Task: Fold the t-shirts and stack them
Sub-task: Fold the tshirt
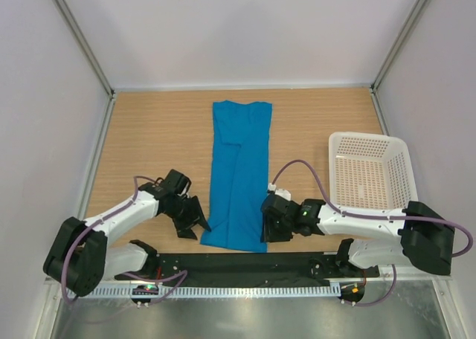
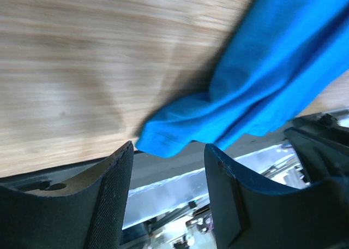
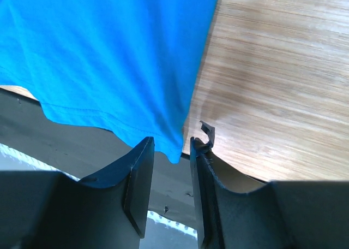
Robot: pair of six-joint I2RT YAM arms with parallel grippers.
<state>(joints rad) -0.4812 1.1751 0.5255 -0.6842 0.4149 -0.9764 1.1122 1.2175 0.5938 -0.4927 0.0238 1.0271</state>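
Observation:
One bright blue t-shirt [image 1: 238, 175] lies on the wooden table [image 1: 149, 131], folded lengthwise into a long narrow strip running from the far side to the near edge. My left gripper [image 1: 199, 224] sits at the strip's near left corner. In the left wrist view its jaws [image 2: 169, 148] stand open, and the t-shirt [image 2: 262, 85] ends in a rumpled corner just beyond the tips. My right gripper [image 1: 266, 227] is at the near right corner. Its jaws [image 3: 170, 142] stand narrowly open, with the t-shirt [image 3: 109, 52] corner dipping between the tips, unpinched.
A white lattice basket [image 1: 368, 135] stands at the right of the table, behind my right arm. A black strip [image 1: 238, 263] runs along the table's near edge just below the shirt's hem. White walls close in the sides and back.

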